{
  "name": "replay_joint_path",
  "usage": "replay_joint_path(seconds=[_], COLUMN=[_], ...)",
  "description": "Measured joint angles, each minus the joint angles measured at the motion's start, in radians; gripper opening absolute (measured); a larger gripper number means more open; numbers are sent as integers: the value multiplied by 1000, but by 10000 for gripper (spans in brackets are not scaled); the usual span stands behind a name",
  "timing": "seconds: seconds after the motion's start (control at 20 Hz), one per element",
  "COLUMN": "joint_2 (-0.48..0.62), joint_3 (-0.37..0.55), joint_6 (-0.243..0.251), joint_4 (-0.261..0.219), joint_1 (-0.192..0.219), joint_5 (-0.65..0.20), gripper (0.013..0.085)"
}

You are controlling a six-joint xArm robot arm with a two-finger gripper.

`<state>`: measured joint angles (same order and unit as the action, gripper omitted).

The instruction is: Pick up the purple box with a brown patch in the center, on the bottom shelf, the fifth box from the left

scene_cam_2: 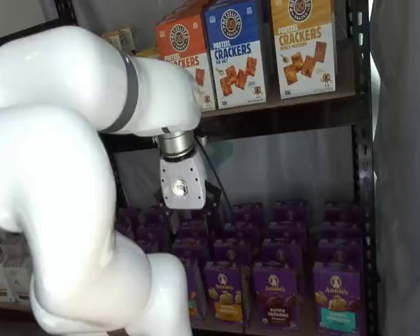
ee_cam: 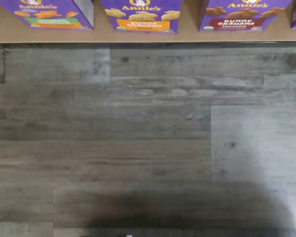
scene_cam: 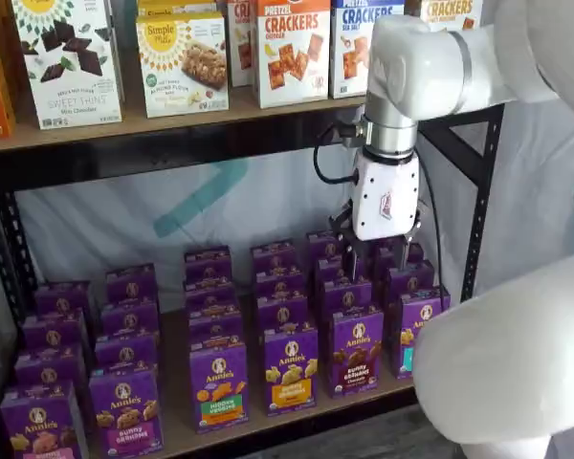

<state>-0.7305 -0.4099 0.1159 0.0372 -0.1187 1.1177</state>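
Observation:
The purple box (scene_cam: pixel 356 349) with dark brown bunny cookies stands at the front of its row on the bottom shelf (scene_cam: pixel 253 421). It shows in both shelf views (scene_cam_2: pixel 274 294) and in the wrist view (ee_cam: pixel 241 15), where only its lower part with a dark red label is seen. My gripper (scene_cam: pixel 378 268) hangs above the floor in front of the shelf, well above and in front of the purple box. Its two black fingers show a gap and hold nothing. In a shelf view (scene_cam_2: pixel 189 213) its fingers are hard to make out.
Neighbours are a yellow-label carton (scene_cam: pixel 289 368) on the left and a teal-label carton (scene_cam: pixel 416 335) on the right. Cracker boxes (scene_cam: pixel 292 48) fill the higher board. A black rack post (scene_cam: pixel 478 191) stands at right. My white arm (scene_cam: pixel 517 373) fills the foreground. Grey plank floor (ee_cam: pixel 138 138) lies below.

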Motion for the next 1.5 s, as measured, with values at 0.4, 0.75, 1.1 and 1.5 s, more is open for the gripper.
replay_joint_path(seconds=[0.4, 0.75, 1.1, 1.5], joint_2=[135, 282, 396, 534], joint_3=[17, 18, 8, -34], joint_6=[12, 25, 25, -24], joint_4=[-48, -79, -100, -56], joint_1=[10, 20, 36, 51], joint_5=[-157, -303, -393, -455], gripper=[850, 850, 850, 850])
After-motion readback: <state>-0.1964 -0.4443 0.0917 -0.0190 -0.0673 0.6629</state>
